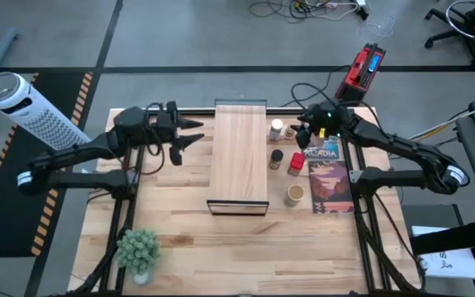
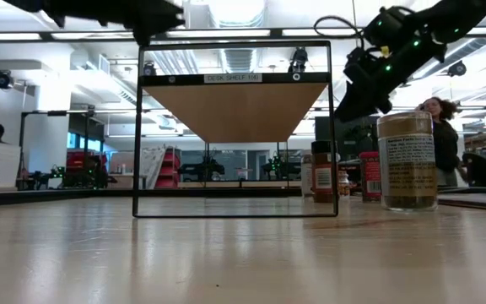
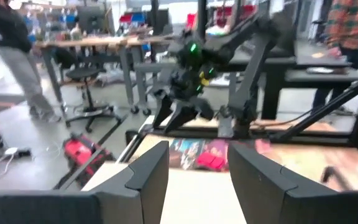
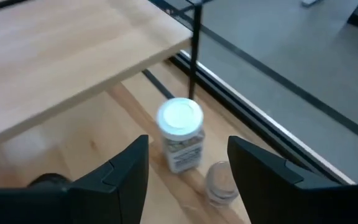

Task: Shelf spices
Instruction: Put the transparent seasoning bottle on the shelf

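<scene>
Looked straight down overhead, level across the wooden tabletop (image 2: 226, 253) from its edge, and closely from both wrists; pale-wood shelf board (image 1: 239, 153) shared.

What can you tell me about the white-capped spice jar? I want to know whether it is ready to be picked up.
The white-capped jar is a small clear container with a round white lid, pale speckled contents and a printed label. It stands upright on the wooden tabletop, beside the shelf, at the far end of the spice row. Nothing grips it: the right pincer hovers above and beside it with partly open fingers aimed at it. A smaller clear jar stands close beside it.
</scene>
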{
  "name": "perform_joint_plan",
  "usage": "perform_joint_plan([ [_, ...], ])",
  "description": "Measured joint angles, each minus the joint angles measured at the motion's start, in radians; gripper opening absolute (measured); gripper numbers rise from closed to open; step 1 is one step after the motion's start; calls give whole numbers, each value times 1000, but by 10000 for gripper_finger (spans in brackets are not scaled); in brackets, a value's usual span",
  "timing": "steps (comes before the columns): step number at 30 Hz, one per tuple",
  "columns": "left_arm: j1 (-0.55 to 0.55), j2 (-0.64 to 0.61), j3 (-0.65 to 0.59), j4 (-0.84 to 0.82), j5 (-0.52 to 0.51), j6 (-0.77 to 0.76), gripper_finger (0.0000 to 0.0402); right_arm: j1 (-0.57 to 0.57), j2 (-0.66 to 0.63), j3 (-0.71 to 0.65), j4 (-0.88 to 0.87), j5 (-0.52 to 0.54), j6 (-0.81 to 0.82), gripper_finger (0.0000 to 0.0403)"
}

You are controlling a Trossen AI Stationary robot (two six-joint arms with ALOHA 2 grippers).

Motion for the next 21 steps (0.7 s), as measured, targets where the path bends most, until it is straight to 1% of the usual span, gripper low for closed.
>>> perform_joint_plan([
  [3, 76, 39, -6, 0, 59, -1, 153, -37, 41, 26, 2, -33, -37, 196],
  [7, 131, 78, -10, 44, 135, -18, 153, -97, 93, 39, 2, -114, -62, 197],
  [13, 140, 91, -18, 40, 138, -34, 153, -171, 154, 38, 4, -207, -71, 197],
  [21, 140, 35, -39, 45, 136, -105, 154, -187, 157, 38, 5, -208, -114, 196],
])
